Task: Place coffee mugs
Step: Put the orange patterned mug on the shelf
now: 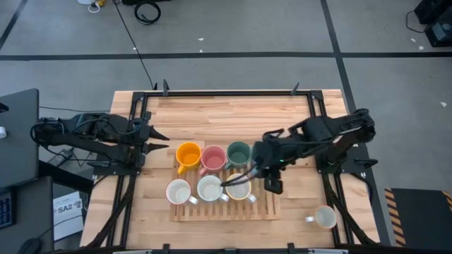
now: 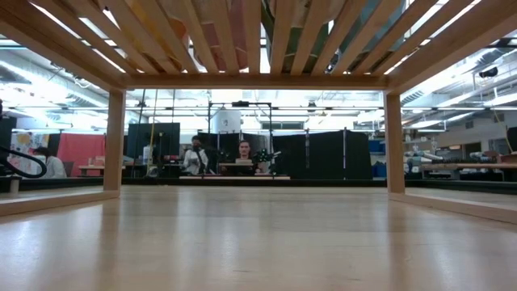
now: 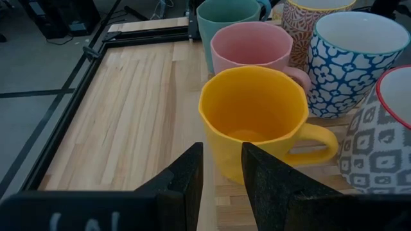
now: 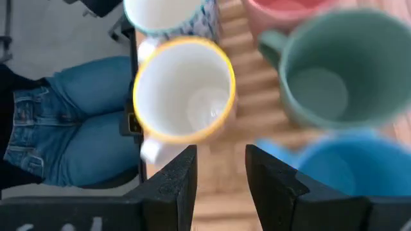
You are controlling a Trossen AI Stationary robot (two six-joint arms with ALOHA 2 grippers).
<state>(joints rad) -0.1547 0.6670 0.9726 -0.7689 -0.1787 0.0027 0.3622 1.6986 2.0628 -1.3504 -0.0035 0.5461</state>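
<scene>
The right gripper [image 4: 219,157] hangs over the right end of the wooden rack [image 1: 272,212], just beside the blue mug [image 4: 347,179]. Its jaws are apart and nothing is pinched between them. The left gripper [image 3: 221,154] waits near the table's [image 1: 233,113] left edge. It points at the orange mug [image 1: 187,154], and its jaws are a little apart and empty.

I think the blue mug has been set down. The gripper should go straight up so it does not bump the green mug [image 1: 239,154] or the yellow-rimmed mug [image 4: 185,86].

I count eight mugs. Seven sit on the one rack:
- **Back row:** orange, pink [image 1: 212,159], green and blue.
- **Front row:** three pale ones.

One more pale mug [image 1: 325,216] stands alone near the table's front right corner. It is probably next.
</scene>
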